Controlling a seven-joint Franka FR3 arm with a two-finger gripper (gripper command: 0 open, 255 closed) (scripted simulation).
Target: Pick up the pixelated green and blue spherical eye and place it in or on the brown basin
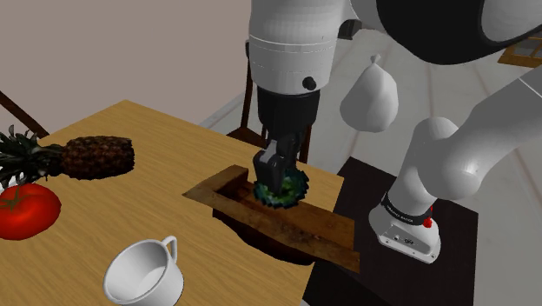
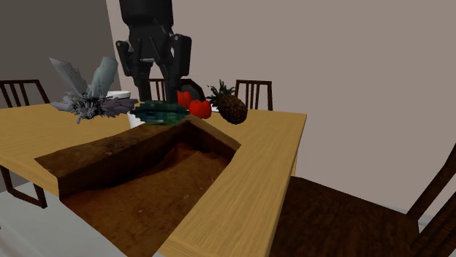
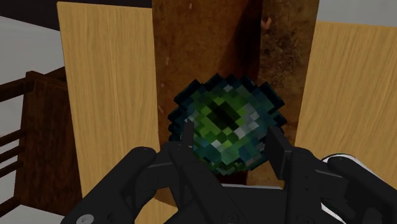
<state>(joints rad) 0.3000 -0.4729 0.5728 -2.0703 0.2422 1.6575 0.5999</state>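
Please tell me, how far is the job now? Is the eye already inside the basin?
Done, it seems: the pick, since the claw is shut on the eye. In hand: the eye hangs over one end of the basin, about level with its rim. Left: lower it if needed, open the claw and draw back. The eye is not yet released.

Black hand point(image 2: 158, 93) around green pixelated eye point(image 2: 162, 114) over brown basin point(image 2: 109, 155)
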